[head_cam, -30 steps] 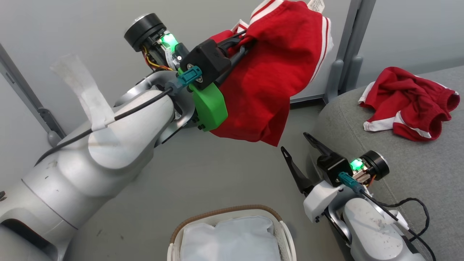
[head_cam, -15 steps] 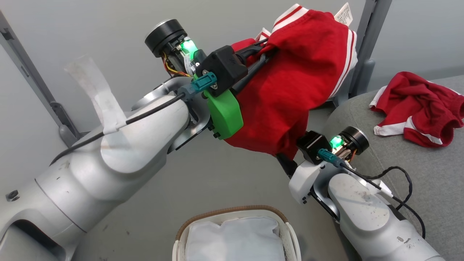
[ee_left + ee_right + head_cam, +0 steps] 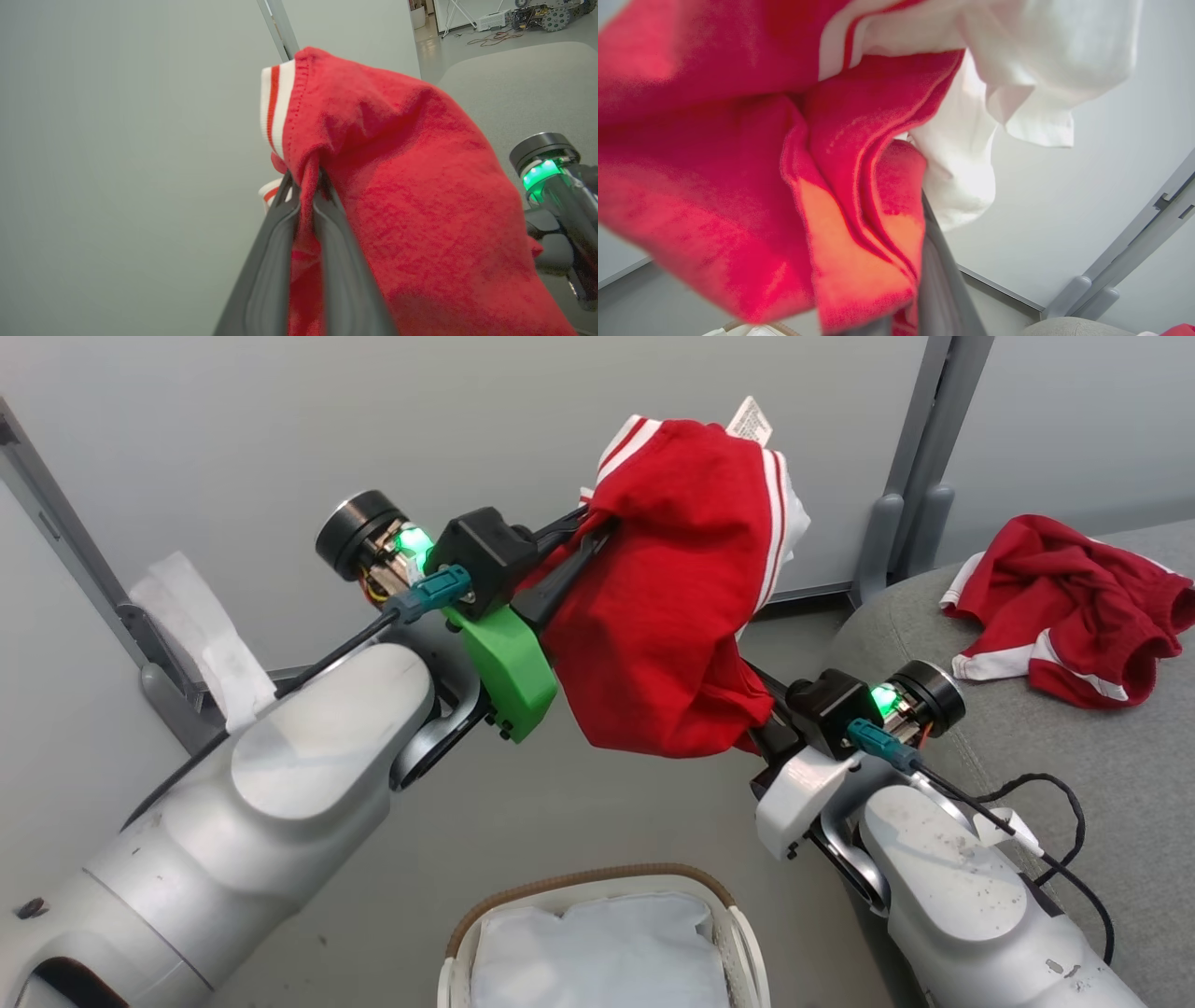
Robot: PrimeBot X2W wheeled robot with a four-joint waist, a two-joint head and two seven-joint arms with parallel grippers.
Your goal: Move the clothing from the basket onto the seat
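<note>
right gripper (image 3: pixel 761 695) tips hidden under clothing (image 3: pixel 663 616), basket (image 3: pixel 597 880) cut off at bottom edge

Red clothing (image 3: pixel 653 616) — fuzzy knit cloth, seat (image 3: pixel 1120 747) matt woven, basket (image 3: pixel 744 947) seemingly fabric

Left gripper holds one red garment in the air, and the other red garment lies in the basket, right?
Not quite. The left gripper does hold a red garment aloft, but the other garment lies on the seat; the head view shows it.
</note>
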